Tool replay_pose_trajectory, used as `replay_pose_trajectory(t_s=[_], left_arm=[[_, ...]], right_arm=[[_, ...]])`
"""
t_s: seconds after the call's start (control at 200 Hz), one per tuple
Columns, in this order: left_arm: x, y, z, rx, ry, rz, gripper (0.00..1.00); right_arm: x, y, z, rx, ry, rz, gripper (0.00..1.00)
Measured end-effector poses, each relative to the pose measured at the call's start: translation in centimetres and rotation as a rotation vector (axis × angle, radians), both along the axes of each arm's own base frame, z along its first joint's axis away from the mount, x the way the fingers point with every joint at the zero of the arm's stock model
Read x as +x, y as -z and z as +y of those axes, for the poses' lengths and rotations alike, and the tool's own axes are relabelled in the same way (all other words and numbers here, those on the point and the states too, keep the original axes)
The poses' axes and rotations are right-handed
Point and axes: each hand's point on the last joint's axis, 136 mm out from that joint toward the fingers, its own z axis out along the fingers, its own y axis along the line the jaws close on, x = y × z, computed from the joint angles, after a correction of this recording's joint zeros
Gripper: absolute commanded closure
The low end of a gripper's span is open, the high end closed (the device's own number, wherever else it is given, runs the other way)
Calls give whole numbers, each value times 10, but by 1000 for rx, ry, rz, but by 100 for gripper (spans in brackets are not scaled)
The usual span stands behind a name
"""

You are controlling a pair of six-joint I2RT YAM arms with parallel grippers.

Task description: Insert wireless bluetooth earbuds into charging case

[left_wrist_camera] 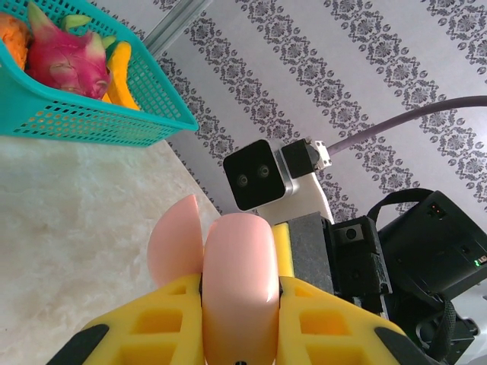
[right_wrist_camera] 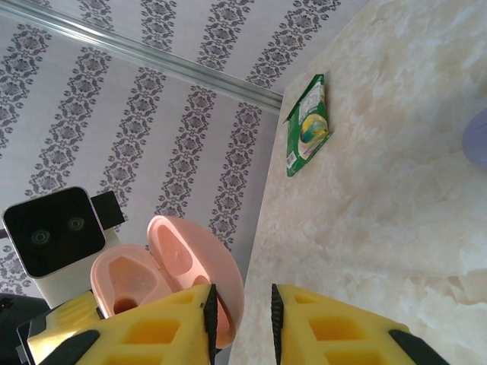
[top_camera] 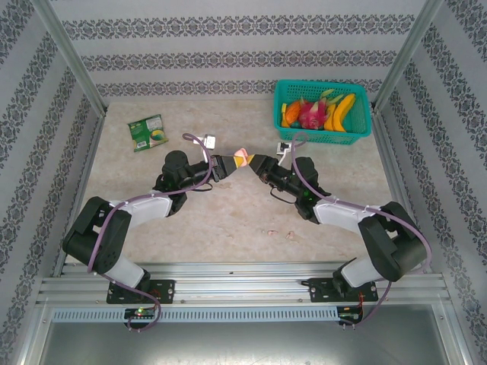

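My left fingers (top_camera: 230,163) clamped on the open pink charging case (right_wrist_camera: 133,277), right fingers (top_camera: 257,163) just beside it, slightly apart, seemingly empty; earbuds (top_camera: 271,232) look like tiny bits on the worktop (top_camera: 228,220) base-side of the case, nearer my right arm, long axis unreadable.

Bright, even, diffuse light from overhead; only faint soft shadows on table (top_camera: 228,220) in top view. Soft sheen on pink charging case (left_wrist_camera: 237,281), L wrist cam. Table slightly washed out in R wrist cam. Near foreground a bit soft, bg sharp, no motion blur.
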Motion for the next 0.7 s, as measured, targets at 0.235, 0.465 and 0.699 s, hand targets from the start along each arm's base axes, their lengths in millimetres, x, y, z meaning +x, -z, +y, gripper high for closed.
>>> replay_pose_trajectory(t_s=[0.235, 0.465, 0.699], left_arm=[[4, 0, 2, -1, -23, 0, 100], [4, 0, 2, -1, -27, -1, 98], [5, -1, 3, -2, -35, -2, 81]], right_arm=[[6, -3, 4, 15, -13, 6, 76], [7, -6, 6, 19, -20, 3, 84], [7, -5, 6, 17, -21, 7, 89]])
